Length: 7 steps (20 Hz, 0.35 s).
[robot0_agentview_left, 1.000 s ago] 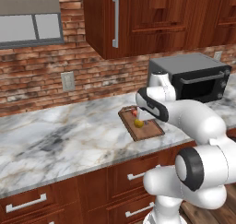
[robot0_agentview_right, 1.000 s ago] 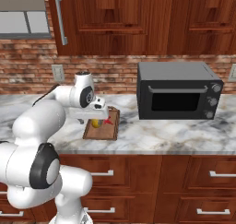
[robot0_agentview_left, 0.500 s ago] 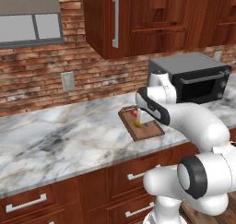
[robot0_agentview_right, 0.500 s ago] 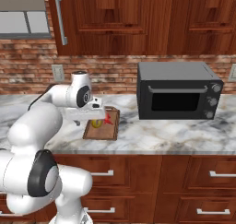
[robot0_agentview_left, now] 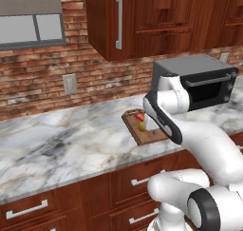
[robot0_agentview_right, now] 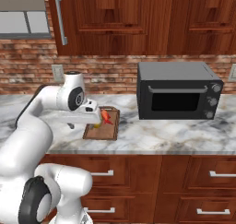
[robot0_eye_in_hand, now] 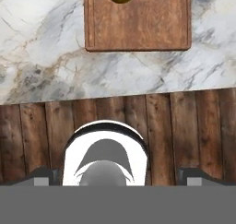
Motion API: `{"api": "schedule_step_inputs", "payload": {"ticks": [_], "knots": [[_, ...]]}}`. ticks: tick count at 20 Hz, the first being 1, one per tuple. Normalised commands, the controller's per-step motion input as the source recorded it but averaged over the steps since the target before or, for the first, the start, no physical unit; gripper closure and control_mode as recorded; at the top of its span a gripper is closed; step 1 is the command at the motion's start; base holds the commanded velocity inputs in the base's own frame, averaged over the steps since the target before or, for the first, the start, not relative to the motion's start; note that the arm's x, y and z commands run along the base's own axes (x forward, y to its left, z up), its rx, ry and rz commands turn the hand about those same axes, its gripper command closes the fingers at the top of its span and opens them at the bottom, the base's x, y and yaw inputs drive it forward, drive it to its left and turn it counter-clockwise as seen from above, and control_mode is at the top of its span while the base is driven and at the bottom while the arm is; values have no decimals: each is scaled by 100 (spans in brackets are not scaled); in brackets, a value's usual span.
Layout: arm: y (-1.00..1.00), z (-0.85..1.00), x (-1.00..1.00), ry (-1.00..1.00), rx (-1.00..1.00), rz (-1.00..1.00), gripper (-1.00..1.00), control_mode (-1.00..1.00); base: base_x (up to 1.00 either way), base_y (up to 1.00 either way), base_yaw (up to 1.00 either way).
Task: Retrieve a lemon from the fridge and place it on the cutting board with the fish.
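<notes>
Lemon (robot0_agentview_left: 141,126) sits on the board (robot0_agentview_left: 151,134) by the fish (robot0_agentview_left: 140,116), beyond the gripper (robot0_eye_in_hand: 115,174), now pulled back, fingers apart; job looks done.

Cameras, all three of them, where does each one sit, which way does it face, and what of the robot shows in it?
Left base view: behind the arm to its left, facing the counter; the white arm rises lower right toward the cutting board, lemon and fish.
Right base view: behind to its right, facing the microwave; the arm rises lower left.
Hand view: on the hand, looking straight down at the board's near end and the counter edge; the open gripper shows its tips at the bottom.
Shared: both base views show board, lemon, fish and microwave.
</notes>
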Motion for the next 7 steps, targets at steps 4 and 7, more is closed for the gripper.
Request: {"api": "schedule_step_inputs", "payload": {"ticks": [4,7], "knots": [[0,30,-13,5,0,-18,-100,-100,0,0,0],[1,37,-10,2,0,-14,-100,-100,0,0,0]]}}
